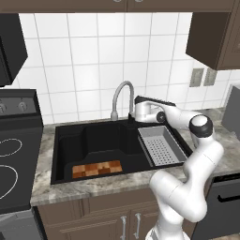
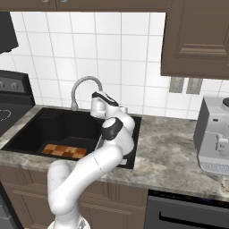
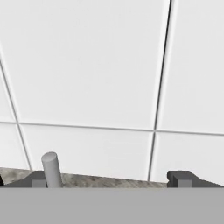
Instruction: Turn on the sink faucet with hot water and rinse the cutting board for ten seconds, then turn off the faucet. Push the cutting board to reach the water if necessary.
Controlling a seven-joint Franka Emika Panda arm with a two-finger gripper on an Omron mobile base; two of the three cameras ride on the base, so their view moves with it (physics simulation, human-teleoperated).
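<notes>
Gripper (image 1: 131, 116) at the faucet (image 1: 121, 97) base, fingers spread wide on nothing.
Centre of the left base view: the hand sits just right of the spout's foot, behind the black sink (image 1: 65, 154). The cutting board (image 1: 96, 168) lies flat at the basin's lower left. In the hand view a small grey lever (image 3: 51, 169) stands beside the left fingertip (image 3: 38, 180).

Matte black sink (image 1: 70, 136); grey metal faucet (image 1: 121, 91) — checkered wooden cutting board (image 1: 97, 168)

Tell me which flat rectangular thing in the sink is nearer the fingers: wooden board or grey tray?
The grey perforated tray, set in the right end of the black basin, just below the hand. The checkered wooden cutting board lies on the basin's floor at the front left.
</notes>
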